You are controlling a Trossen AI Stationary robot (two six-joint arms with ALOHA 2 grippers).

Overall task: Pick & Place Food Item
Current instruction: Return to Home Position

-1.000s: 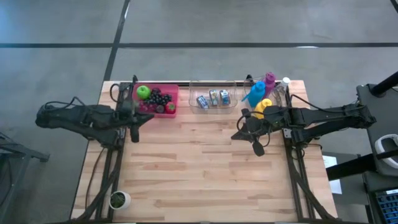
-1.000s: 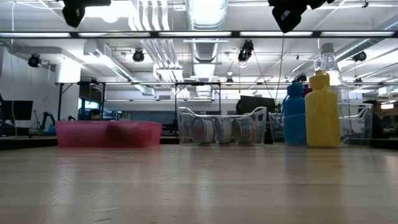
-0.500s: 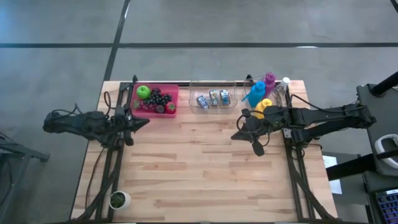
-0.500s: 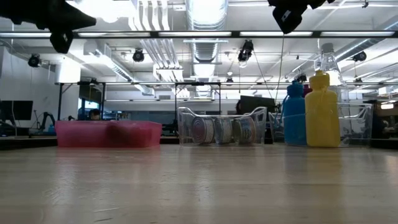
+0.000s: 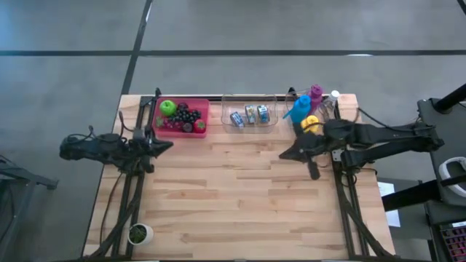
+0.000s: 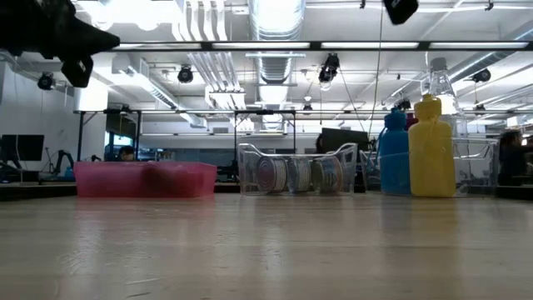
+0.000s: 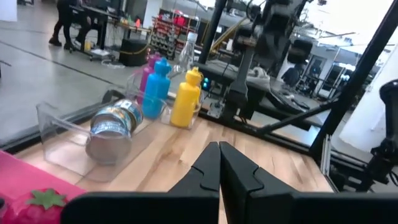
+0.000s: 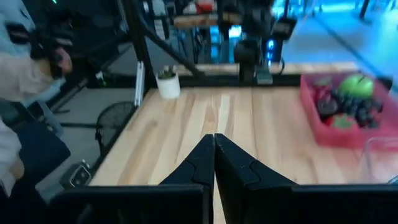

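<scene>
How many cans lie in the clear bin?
3: left can, middle can, right can, side by side in the clear bin between the red bin and the bottles. None seems hidden.

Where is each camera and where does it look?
High: above the table, looking straight down on both arms.
Low: at tabletop height, looking across at the red bin and yellow bottle; arms overhead.
Left wrist: on left arm, facing the cans past the left gripper.
Right wrist: on right arm, facing the red bin past the right gripper.
High and low share the red bin.
</scene>
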